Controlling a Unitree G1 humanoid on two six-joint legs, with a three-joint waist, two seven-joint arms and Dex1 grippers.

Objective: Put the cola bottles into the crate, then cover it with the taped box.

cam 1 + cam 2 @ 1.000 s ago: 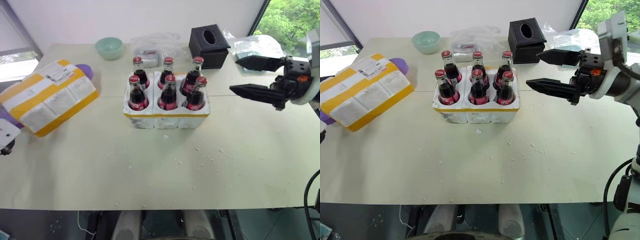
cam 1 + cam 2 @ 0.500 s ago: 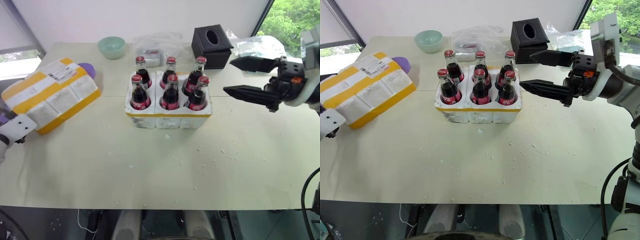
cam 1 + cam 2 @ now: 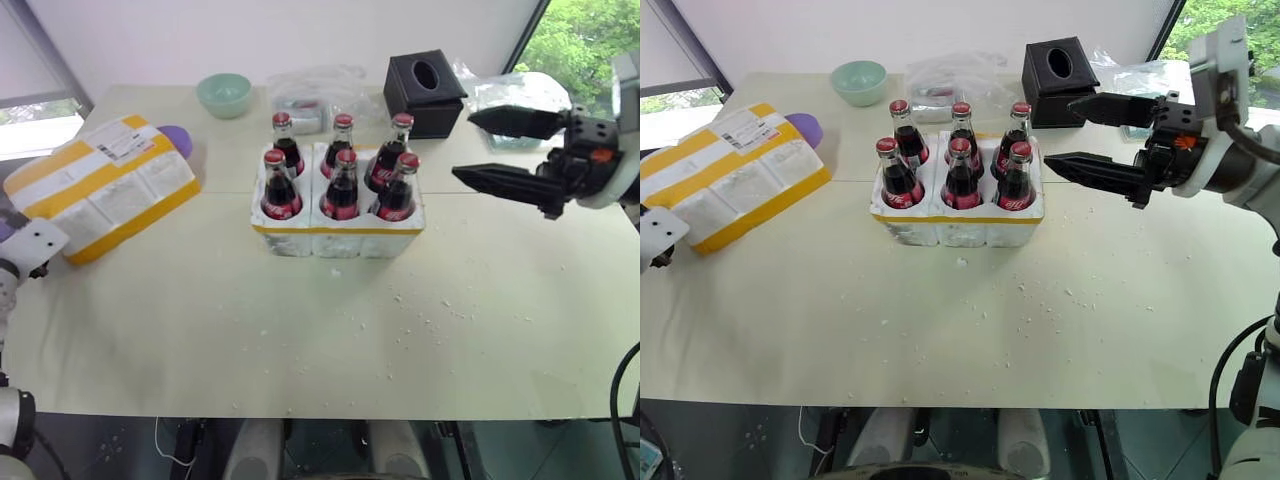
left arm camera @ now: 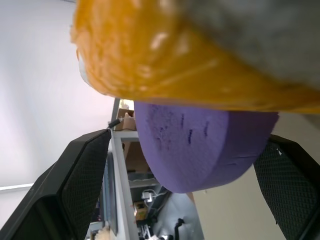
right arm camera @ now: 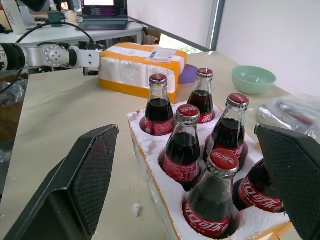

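Note:
Several cola bottles (image 3: 340, 185) with red caps stand in the wells of the white crate (image 3: 335, 238) at the table's middle. The taped box (image 3: 100, 190), white with yellow bands and a label, lies tilted at the left, resting on a purple foam disc (image 4: 200, 150). My left gripper (image 4: 190, 137) is at the box's near left end, open, its fingers (image 4: 82, 175) spread on either side of the disc and the box's yellow corner. My right gripper (image 3: 463, 147) hovers open just right of the crate, pointing at the bottles.
A pale green bowl (image 3: 222, 95), crumpled plastic bags (image 3: 310, 95) and a black tissue box (image 3: 425, 92) line the table's far side. White foam crumbs (image 3: 420, 310) are scattered in front of the crate. The front table edge (image 3: 320, 415) is close.
My left hand has come in from the left edge toward the near end of the taped box. The right gripper stays where it was, still open.

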